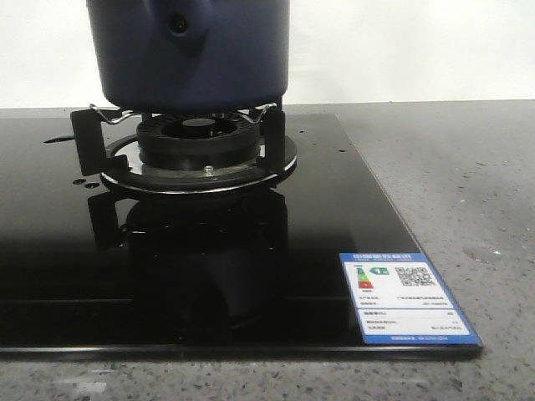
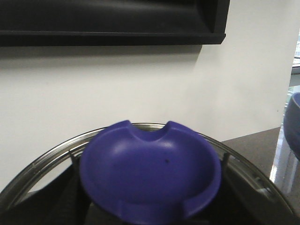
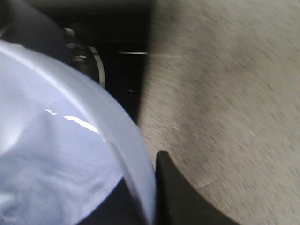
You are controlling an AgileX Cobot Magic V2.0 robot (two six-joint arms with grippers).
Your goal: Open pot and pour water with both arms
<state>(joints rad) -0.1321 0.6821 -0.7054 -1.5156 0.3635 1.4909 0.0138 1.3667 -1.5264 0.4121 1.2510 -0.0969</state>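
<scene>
Front view: pot [image 1: 188,54] on burner stand [image 1: 196,142], upright, knob facing camera | right wrist: finger [image 3: 180,197] just outside pale rim [image 3: 117,136], grip unclear | left gripper fingers on both sides of lid knob

The pot [image 1: 188,50] stands on the burner [image 1: 196,150] at the hob's [image 1: 50,276] rear; a label [image 1: 408,298] lies front-right.
</scene>
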